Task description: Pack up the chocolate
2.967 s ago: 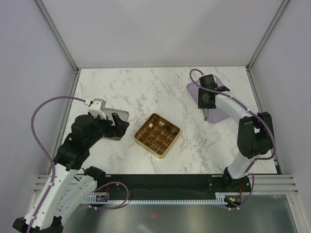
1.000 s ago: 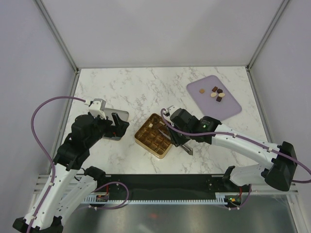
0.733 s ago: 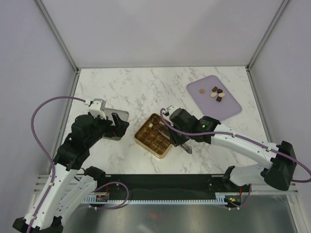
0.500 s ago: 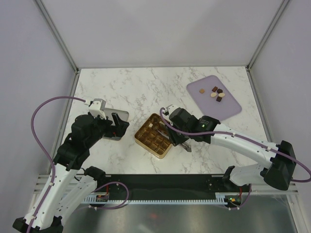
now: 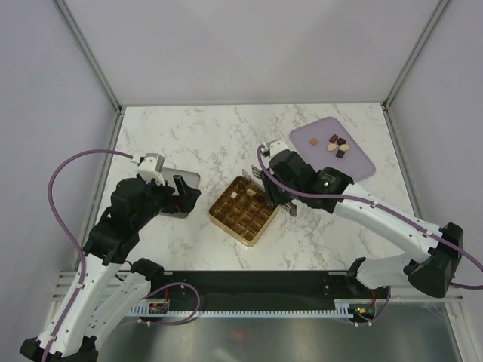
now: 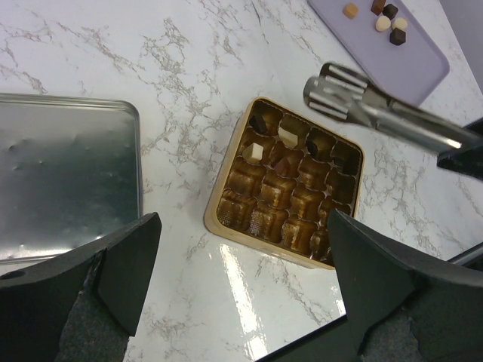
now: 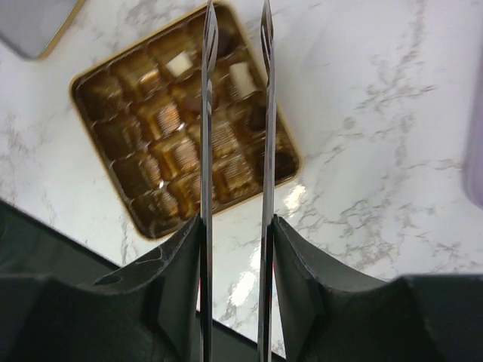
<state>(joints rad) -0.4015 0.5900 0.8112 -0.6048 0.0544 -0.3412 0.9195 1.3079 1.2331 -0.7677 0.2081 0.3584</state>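
Above the gold tray (image 7: 143,173), the right gripper (image 7: 238,23) has its thin fingers narrowly apart, gripping nothing; the left gripper (image 6: 245,241) stands fully wide, empty.

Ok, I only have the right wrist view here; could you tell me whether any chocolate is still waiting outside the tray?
Observer: Yes, several chocolate pieces lie on a lavender board at the far right of the table.
Operator: Thank you. Is the left gripper carrying anything?
Observer: No, the left gripper is wide open and empty.
Operator: And where is the lid, please?
Observer: A silver lid lies flat on the table, bare metal up, left of the gold tray and apart from it.
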